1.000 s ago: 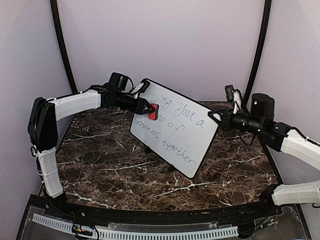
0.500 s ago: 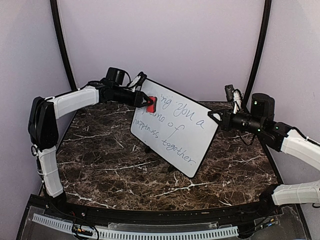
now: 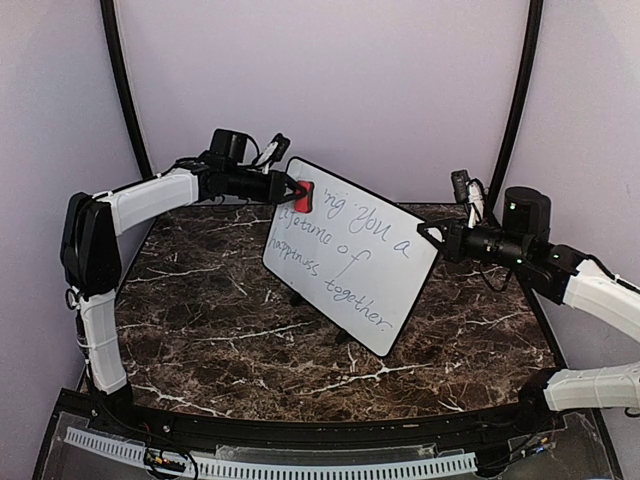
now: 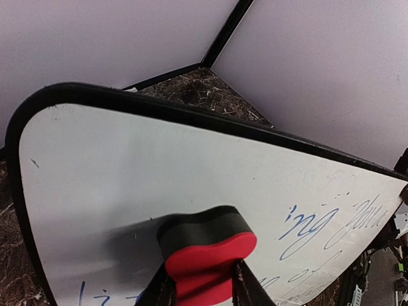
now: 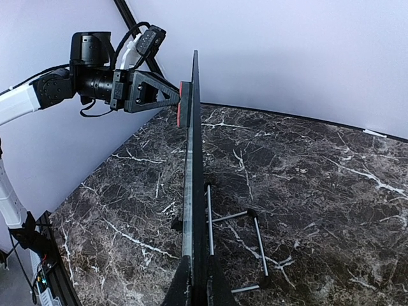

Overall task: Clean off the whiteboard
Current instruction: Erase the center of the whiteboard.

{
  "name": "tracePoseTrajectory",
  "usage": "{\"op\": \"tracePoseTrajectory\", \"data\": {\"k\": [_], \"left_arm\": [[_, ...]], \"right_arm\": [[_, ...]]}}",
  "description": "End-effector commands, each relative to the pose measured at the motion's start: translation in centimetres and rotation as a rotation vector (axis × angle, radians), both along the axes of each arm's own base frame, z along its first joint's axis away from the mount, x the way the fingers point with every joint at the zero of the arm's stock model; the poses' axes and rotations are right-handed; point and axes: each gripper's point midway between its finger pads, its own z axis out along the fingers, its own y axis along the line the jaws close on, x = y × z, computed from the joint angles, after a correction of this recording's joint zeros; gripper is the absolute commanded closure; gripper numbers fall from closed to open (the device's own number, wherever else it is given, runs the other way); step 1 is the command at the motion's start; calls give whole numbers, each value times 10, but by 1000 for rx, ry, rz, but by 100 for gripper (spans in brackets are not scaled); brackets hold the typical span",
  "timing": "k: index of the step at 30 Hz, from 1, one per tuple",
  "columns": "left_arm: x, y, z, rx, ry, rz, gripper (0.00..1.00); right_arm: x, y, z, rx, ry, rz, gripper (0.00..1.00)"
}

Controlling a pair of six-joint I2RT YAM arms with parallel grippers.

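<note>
- Two arms, both busy. The right fingers (image 3: 432, 235) are clenched on the right edge of the whiteboard (image 3: 395, 275), and the left fingers (image 4: 245, 287) are clamped on a red eraser (image 3: 303, 196).
- The whiteboard stands up on edge over the middle of the desk (image 3: 200, 300), with its written face toward the near left. From the right wrist view it is just a thin dark line running straight away from the fingers.
- A wire stand (image 5: 255, 229) sits on the desk just behind the board. I cannot tell whether the board's lower edge rests on it.
- The eraser's dark pad is pressed flat against the board near the upper left corner, right beside the start of the top line.
- Progress check: that upper left corner is bare and glossy, and the top line begins mid-word. I'd judge a first patch has been wiped there.
- Plenty left, though. Three lines of blue-grey handwriting (image 3: 375, 222) run across the face down toward the lower right corner, and all of them read clearly.
- My read is that it's early days: a small share is done and most of the wiping is to come. It should work rightward and down across each line while the right side holds the board steady against the push.
</note>
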Motion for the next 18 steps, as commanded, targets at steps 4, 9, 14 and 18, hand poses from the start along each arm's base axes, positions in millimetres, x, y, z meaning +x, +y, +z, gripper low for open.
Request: {"op": "tracePoseTrajectory", "data": {"k": [4, 9, 14, 18], "left_arm": [[-38, -47, -23, 1, 32, -103, 71], [-48, -60, -25, -23, 11, -128, 71], [-36, -55, -23, -14, -26, -75, 72], [-11, -34, -12, -18, -64, 23, 72]], "right_arm": [[-23, 16, -3, -63, -69, 153, 100], [-23, 16, -7, -59, -66, 154, 100], [-23, 17, -5, -63, -68, 159, 100], [-23, 16, -3, -64, -72, 155, 100]]}}
